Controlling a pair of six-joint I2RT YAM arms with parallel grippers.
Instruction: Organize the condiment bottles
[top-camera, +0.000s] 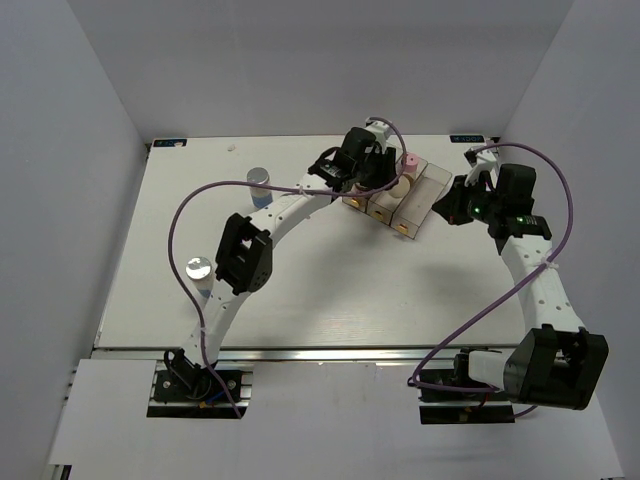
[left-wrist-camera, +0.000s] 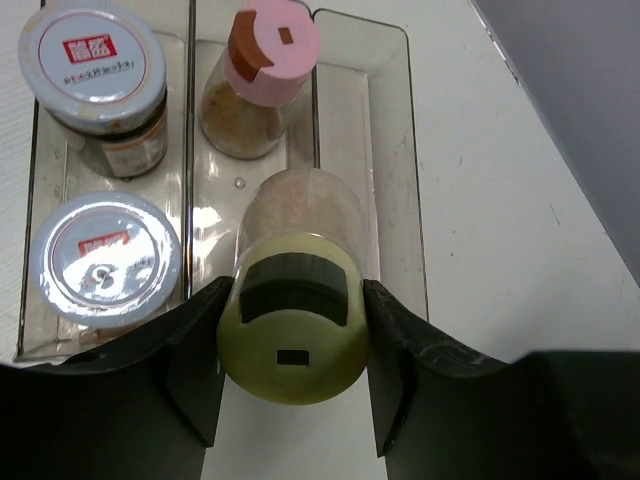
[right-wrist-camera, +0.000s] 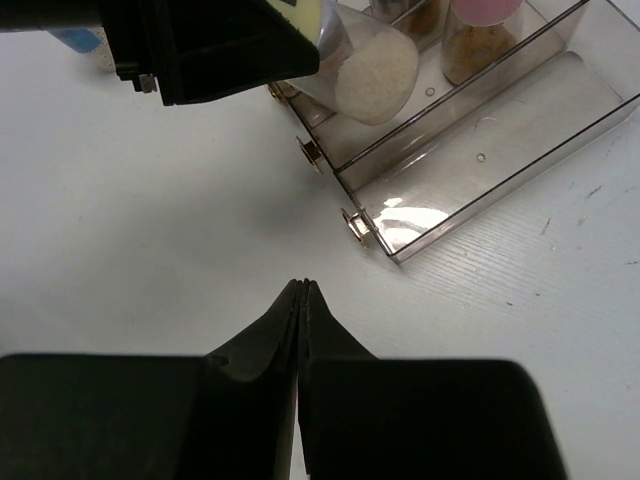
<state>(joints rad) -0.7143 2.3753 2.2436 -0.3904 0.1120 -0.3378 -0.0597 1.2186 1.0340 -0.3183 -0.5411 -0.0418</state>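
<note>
A white table (top-camera: 340, 300) is being enclosed on three sides by plain pale grey walls (top-camera: 300, 70); it is being lit evenly, its near edge being bordered by a metal rail (top-camera: 300, 353).

The top external camera looks steeply down from above and behind the arm bases (top-camera: 195, 385), taking in the whole table (top-camera: 350, 290), with the tray (top-camera: 415, 205) far off toward 1 o'clock. The left wrist camera sits close over the left gripper (left-wrist-camera: 297, 300) at 6 o'clock, facing along the tray toward 12 o'clock, while the right wrist camera looks down from low above the right gripper (right-wrist-camera: 300, 290), the tray's end at 1 o'clock. All three share the tray; both wrist views also catch the pale yellow bottle (left-wrist-camera: 295, 340).
</note>
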